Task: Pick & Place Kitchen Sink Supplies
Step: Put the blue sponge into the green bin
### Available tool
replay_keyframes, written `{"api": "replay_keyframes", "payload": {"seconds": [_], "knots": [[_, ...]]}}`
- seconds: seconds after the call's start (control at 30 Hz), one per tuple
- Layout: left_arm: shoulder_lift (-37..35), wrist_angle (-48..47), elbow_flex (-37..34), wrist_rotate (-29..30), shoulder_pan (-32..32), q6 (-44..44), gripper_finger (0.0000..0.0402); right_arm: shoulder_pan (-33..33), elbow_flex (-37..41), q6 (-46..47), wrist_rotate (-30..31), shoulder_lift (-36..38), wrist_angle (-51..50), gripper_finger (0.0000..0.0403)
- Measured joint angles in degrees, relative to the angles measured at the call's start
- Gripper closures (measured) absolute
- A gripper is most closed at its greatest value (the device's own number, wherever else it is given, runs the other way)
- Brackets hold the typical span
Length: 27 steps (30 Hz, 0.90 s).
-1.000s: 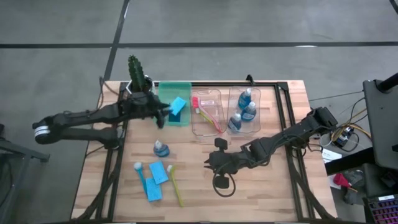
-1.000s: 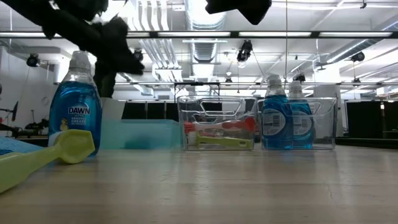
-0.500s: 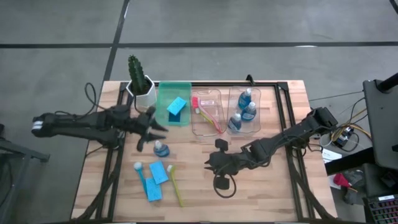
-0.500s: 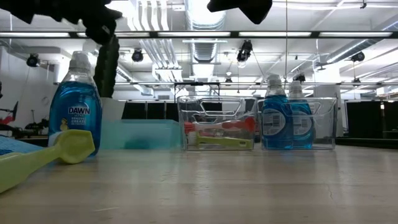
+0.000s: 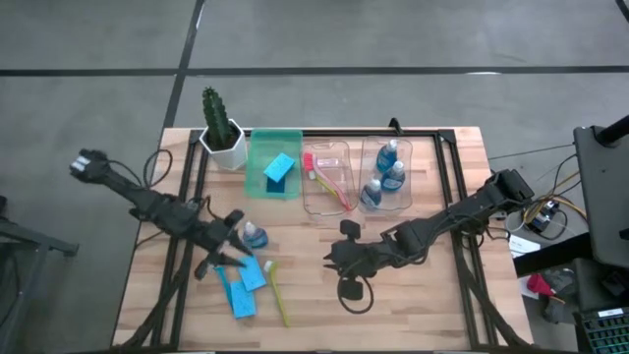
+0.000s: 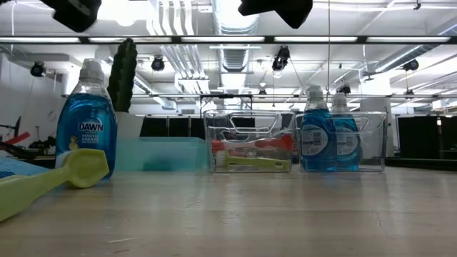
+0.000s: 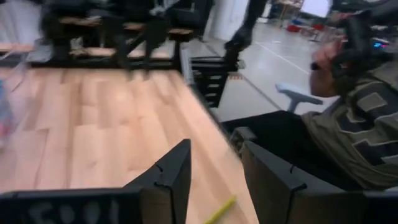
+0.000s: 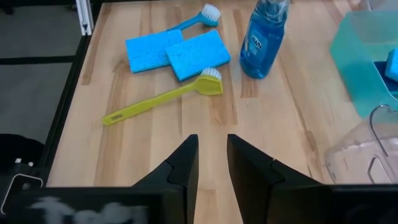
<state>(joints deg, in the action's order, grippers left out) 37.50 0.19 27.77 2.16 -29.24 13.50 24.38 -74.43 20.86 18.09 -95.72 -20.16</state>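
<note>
The sponges [image 5: 244, 285] are lying at the table's front left beside the loose bottle [image 5: 255, 234]. The left gripper [image 5: 228, 258], having swung down from the green bin [image 5: 275, 163], is now hovering over them, fingers partly open and empty, apparently lining up another pick. The right gripper [image 5: 334, 258] is waiting mid-table, fingers narrowly parted and empty.

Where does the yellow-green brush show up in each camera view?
High view: yellow-green brush, lower left, right of the blue sponges.
Low view: its head at far left.
Left wrist view: handle tip between the fingers.
Right wrist view: centre.
Shared landmark: the loose soap bottle.
</note>
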Motion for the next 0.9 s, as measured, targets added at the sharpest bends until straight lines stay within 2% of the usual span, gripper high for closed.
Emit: {"api": "replay_keyframes", "payload": {"seconds": [0.33, 0.47, 0.6, 0.9], "knots": [[5.88, 0.89, 0.13, 17.73, -14.96, 4.92, 0.0264, 0.02, 0.23, -0.06, 0.04, 0.00, 1.27, 0.0340], [10.32, 0.35, 0.15, 20.19, -18.67, 10.08, 0.0264, 0.02, 1.08, -0.97, 0.08, 0.00, 2.82, 0.0336], [16.24, -0.22, 0.15, 22.16, -21.39, 10.60, 0.0264, 0.02, 2.83, -1.55, 0.07, 0.00, 5.80, 0.0329], [25.48, -0.26, 0.83, 22.20, -22.46, 13.46, 0.0264, 0.22, 3.48, -0.26, -0.04, 0.00, 6.01, 0.0315]]}}
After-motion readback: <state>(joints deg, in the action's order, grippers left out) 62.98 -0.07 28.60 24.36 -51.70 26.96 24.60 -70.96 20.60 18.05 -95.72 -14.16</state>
